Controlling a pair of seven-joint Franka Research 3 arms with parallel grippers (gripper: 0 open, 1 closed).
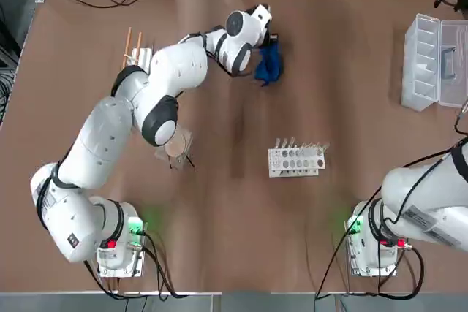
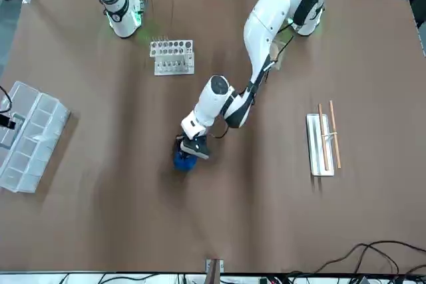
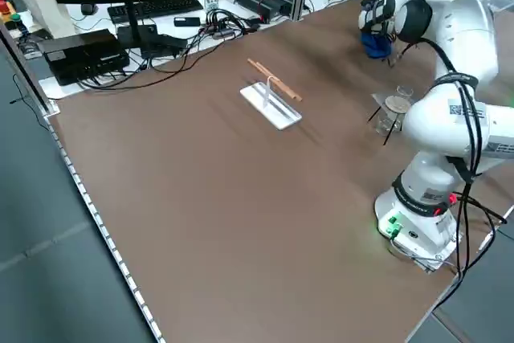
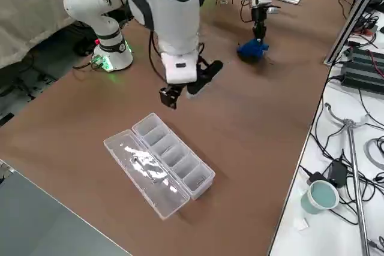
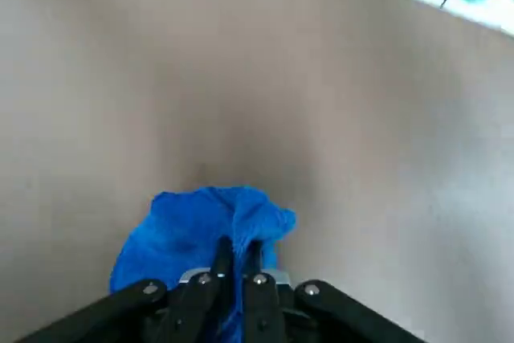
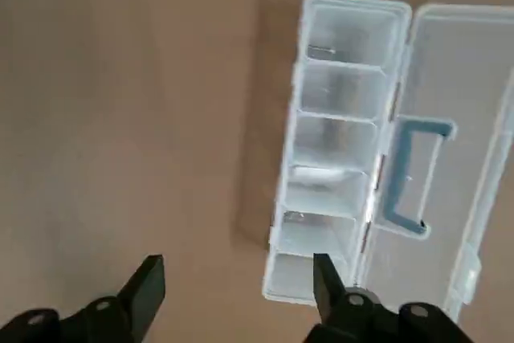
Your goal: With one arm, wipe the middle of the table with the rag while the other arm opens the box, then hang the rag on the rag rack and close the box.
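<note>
A: Found the rag in the left wrist view?

B: Yes, found it clamped between the fingers of the left hand, bunched and bright blue, with soft folds bulging out around the tips.

A: Checked the top view too?

B: Did. Placed the rag past the middle of the worktop, toward the edge across from the robot. Lost most of the left hand under its own wrist there, but caught it from the right side view, pointing down at the worktop with the rag beneath.

A: And found the right hand?

B: Missed it in the top view. Picked it up in the right side view, above the worktop near the box. Saw its fingers wide apart in the right wrist view — gripping nothing.

A: Looked into the box?

B: Saw it open at the robot's right, clear plastic, with a row of compartments and the lid folded back beside them. Made out a dark handle on the lid.

A: Spotted the rag rack?

B: Only in part from above, behind the left arm. Got both wooden rods and the white base from the front.
</note>
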